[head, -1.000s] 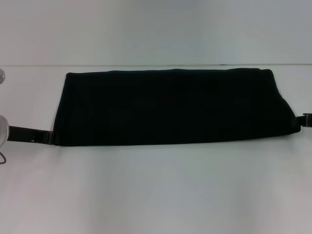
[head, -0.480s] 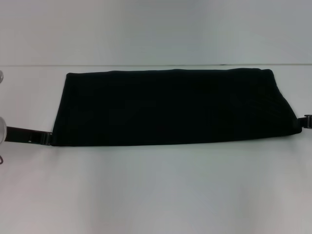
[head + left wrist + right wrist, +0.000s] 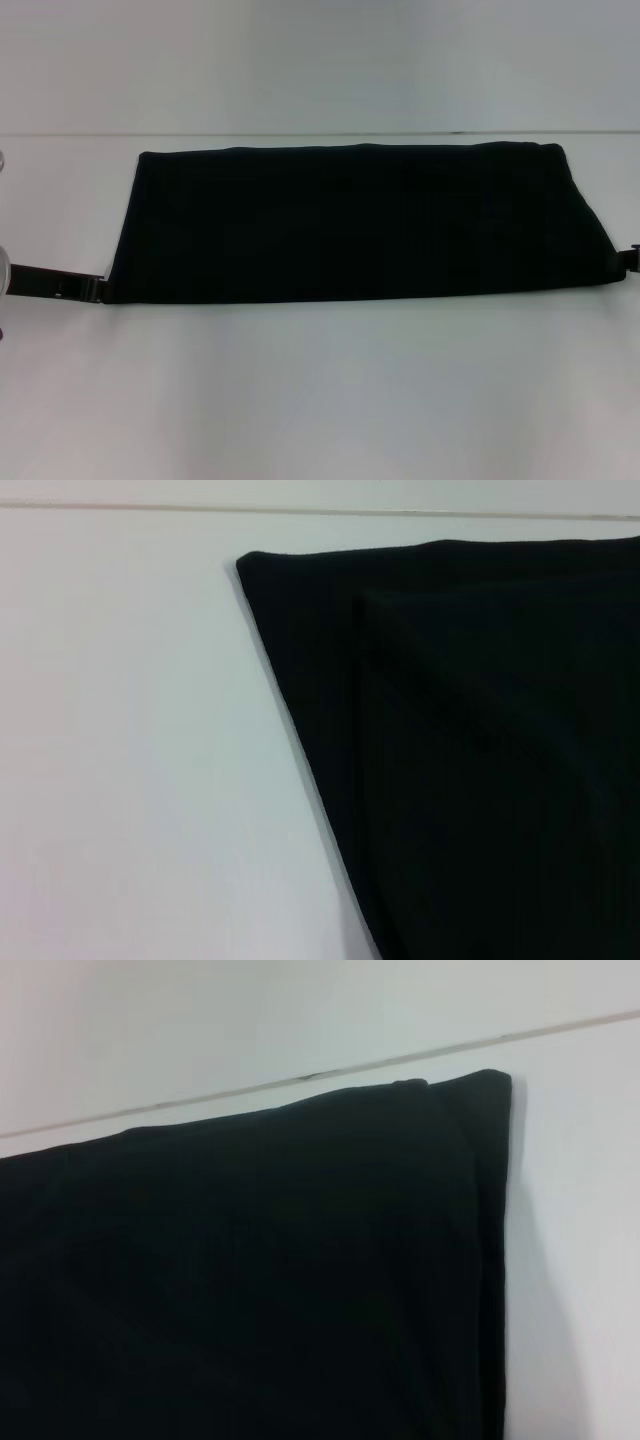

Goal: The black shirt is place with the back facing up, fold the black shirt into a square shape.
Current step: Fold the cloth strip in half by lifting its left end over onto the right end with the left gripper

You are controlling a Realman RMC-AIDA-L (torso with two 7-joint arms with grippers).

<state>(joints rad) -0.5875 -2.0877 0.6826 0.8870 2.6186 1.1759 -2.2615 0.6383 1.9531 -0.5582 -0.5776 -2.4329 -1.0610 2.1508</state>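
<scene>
Two grippers sit at the near corners of the black shirt (image 3: 360, 222), which lies on the white table (image 3: 320, 390) as a long flat band running across it, far edge close to the table's back line. The left gripper (image 3: 98, 288) touches the near-left corner; the right gripper (image 3: 630, 262) shows only as a sliver at the near-right corner. Both pairs of jaws are shut, and may be clamped on cloth.

Compared with a second ago, the near edge lies straighter and the left corner has drawn slightly outward, while the right gripper has slid nearer the frame edge. That suggests the band is being smoothed flat, so the lengthwise folding looks done and the crosswise folds toward a square remain.
</scene>
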